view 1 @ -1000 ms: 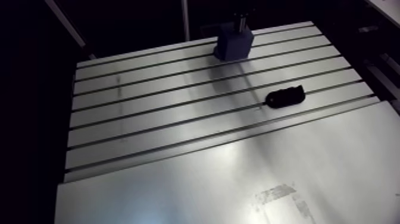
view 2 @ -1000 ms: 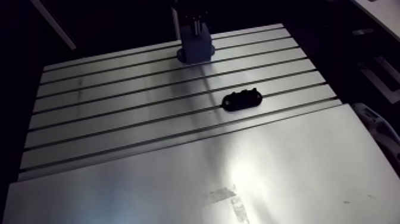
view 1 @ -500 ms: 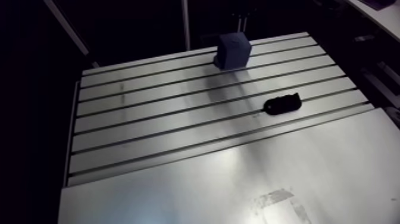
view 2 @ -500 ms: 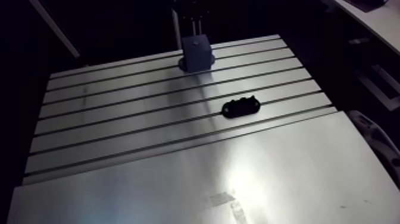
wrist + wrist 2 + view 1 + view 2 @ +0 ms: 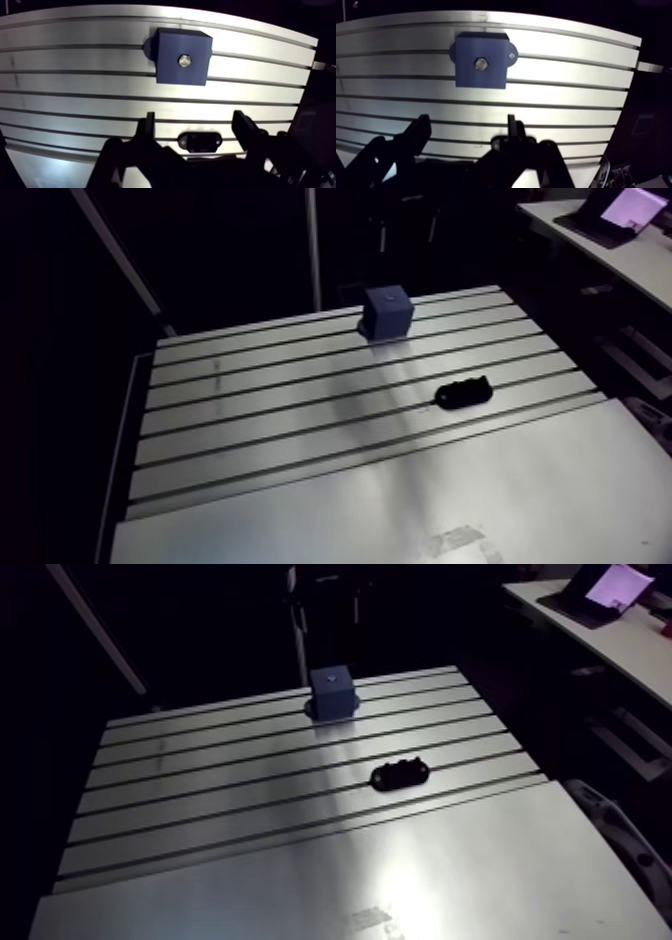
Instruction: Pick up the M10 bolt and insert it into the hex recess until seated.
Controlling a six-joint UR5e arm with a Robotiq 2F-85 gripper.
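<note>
A dark blue block (image 5: 181, 62) stands on the slotted table (image 5: 75, 95) near its far edge. The silvery hex head of the bolt (image 5: 184, 61) sits in the recess at the middle of the block's top face. My gripper (image 5: 194, 120) hangs high above the table, open, with nothing between its fingers (image 5: 149, 122). The block lies ahead of the fingertips and is not touched. In the arm view the block (image 5: 387, 311) stands alone with no gripper on it.
A small black oblong holder (image 5: 463, 394) lies on the slotted part of the table, nearer than the block; in the wrist view this holder (image 5: 200, 141) shows under the gripper. A smooth metal plate (image 5: 400, 508) with a tape mark (image 5: 455, 540) covers the near part.
Earlier the gripper stood right on top of the blue block. It has let go, opened and risen away. The camera has moved with the arm, so the whole scene has shifted.
</note>
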